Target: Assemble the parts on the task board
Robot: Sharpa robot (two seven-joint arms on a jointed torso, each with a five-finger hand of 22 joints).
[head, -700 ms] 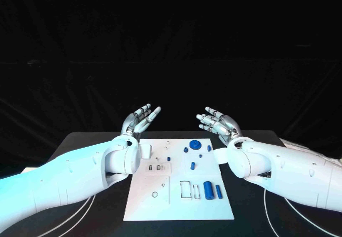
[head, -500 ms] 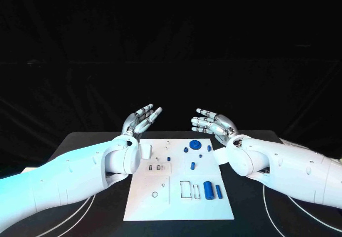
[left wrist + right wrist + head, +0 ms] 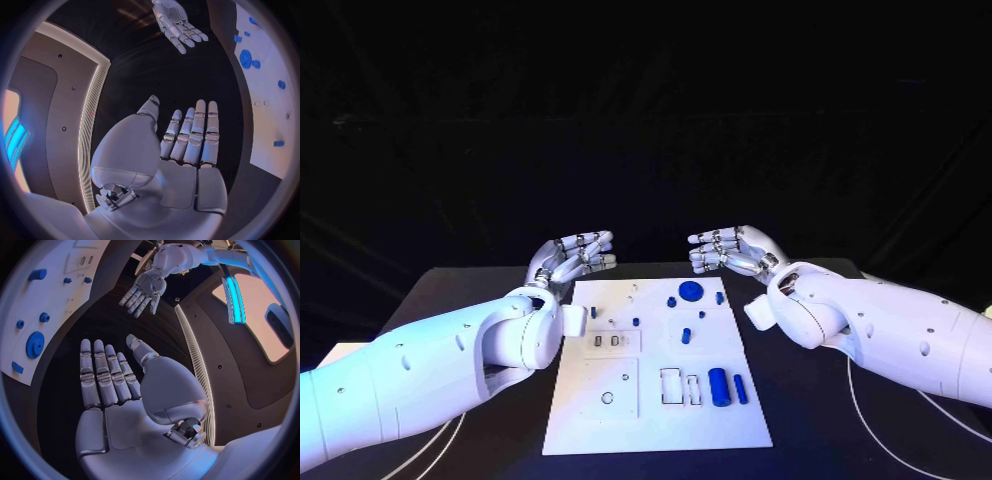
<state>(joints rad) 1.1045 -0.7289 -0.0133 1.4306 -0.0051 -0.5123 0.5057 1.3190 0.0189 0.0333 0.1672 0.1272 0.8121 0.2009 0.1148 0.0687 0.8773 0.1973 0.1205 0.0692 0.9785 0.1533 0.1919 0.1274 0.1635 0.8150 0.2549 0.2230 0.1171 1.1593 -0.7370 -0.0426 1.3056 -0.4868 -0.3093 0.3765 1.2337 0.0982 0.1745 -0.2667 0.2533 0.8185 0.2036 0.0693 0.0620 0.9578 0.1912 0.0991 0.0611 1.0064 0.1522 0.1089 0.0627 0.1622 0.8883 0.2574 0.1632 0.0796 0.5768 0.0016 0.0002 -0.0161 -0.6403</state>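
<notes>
While the white task board point(image 3: 610, 425) lies mid-table (blue gear point(image 3: 692, 290) and cylinder point(image 3: 718, 385) on it), the left hand point(image 3: 571, 257) and right hand point(image 3: 733, 250) hover beyond, fingers spread, empty.

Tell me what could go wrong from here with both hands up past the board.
The small blue parts lie close together on the board, so a wide open hand coming down might knock neighbours. The left hand and right hand hang facing each other beyond the far edge; reaching for the gear together could make them collide.
</notes>
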